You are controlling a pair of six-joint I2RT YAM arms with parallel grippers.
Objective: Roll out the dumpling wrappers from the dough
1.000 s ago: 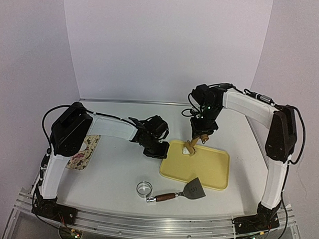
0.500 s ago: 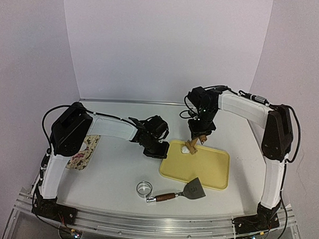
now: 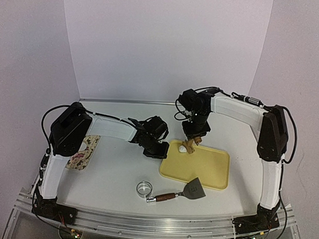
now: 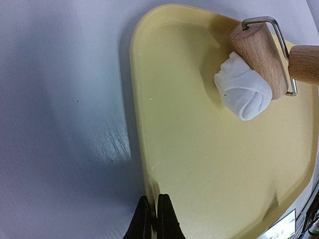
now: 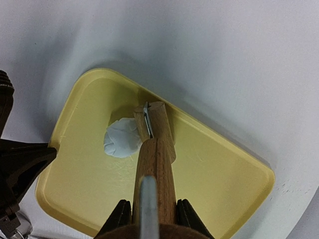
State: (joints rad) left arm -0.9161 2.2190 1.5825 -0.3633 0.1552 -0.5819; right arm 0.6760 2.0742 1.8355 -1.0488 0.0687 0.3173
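Note:
A white lump of dough (image 3: 183, 149) lies in the far left corner of the yellow tray (image 3: 210, 171); it also shows in the left wrist view (image 4: 242, 89) and the right wrist view (image 5: 121, 139). One flat wrapper is in view, on the patterned cloth. My right gripper (image 5: 149, 211) is shut on the wooden handle of a small roller (image 5: 155, 124), whose drum rests against the dough's right side (image 4: 259, 52). My left gripper (image 4: 154, 211) is shut on the tray's left rim (image 4: 137, 129) and pinches it.
A shiny metal ring cutter (image 3: 144, 188) lies on the table in front of the tray. A scraper with a wooden handle (image 3: 186, 193) lies with its blade on the tray's near edge. A patterned cloth (image 3: 82, 152) lies at the far left.
My right gripper has moved left with the roller, bringing the drum against the dough. The left gripper and tray have not moved.

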